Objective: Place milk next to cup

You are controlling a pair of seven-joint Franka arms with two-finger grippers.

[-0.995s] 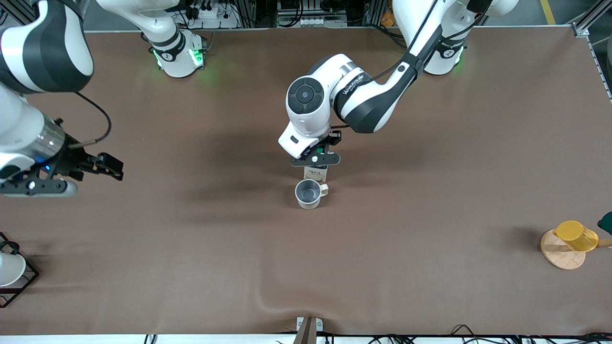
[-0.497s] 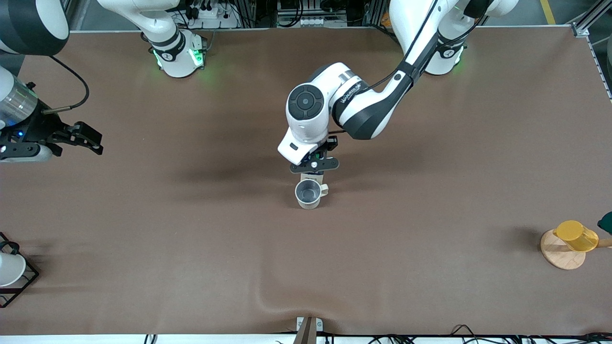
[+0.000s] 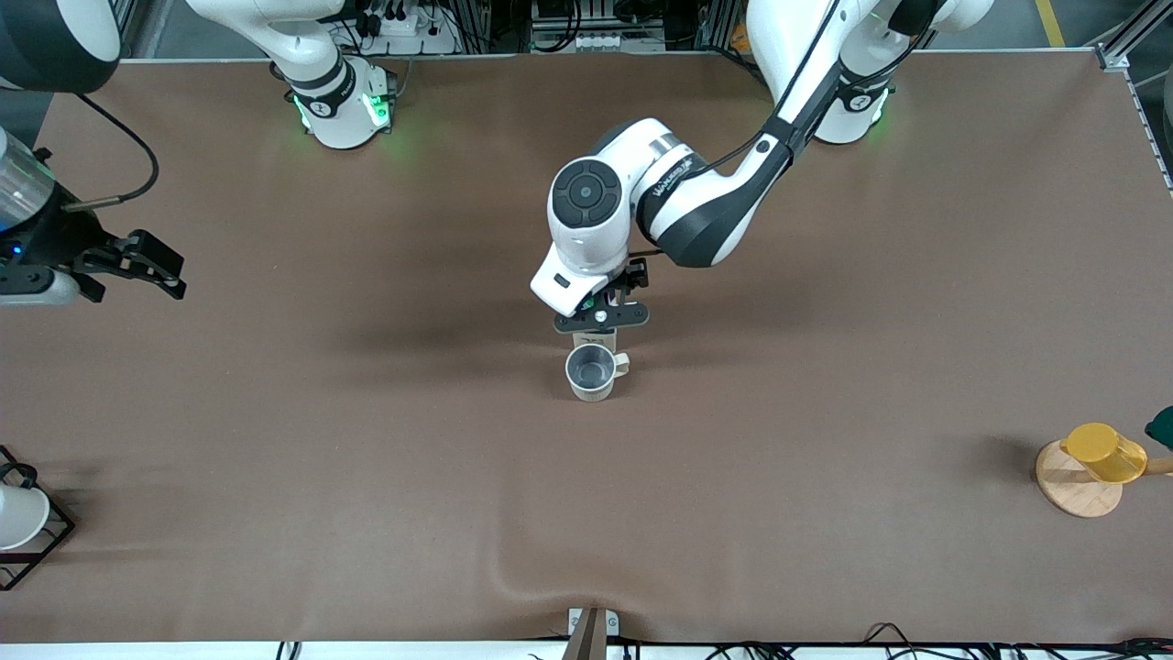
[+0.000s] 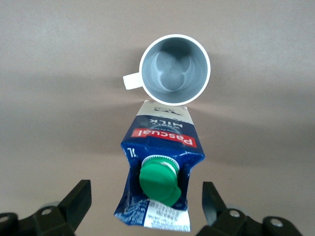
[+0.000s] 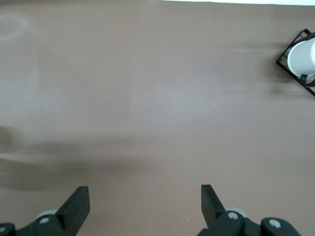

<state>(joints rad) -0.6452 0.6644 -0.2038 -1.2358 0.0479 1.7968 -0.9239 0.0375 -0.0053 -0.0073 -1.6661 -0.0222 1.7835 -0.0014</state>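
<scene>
We see a white cup in a wire rack (image 3: 18,522), right gripper (image 3: 137,266) spread empty, waiting | left gripper (image 3: 600,318) over milk (image 4: 160,169), fingers parted, clear of it | milk upright, just beside cup (image 3: 591,371), farther from front camera; its green cap shows in left wrist view | yellow cup (image 3: 1104,452).

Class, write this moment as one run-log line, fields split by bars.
left gripper: open, above milk carton | milk carton: standing beside cream mug, released | right gripper: open, waiting at right arm's end of table
</scene>
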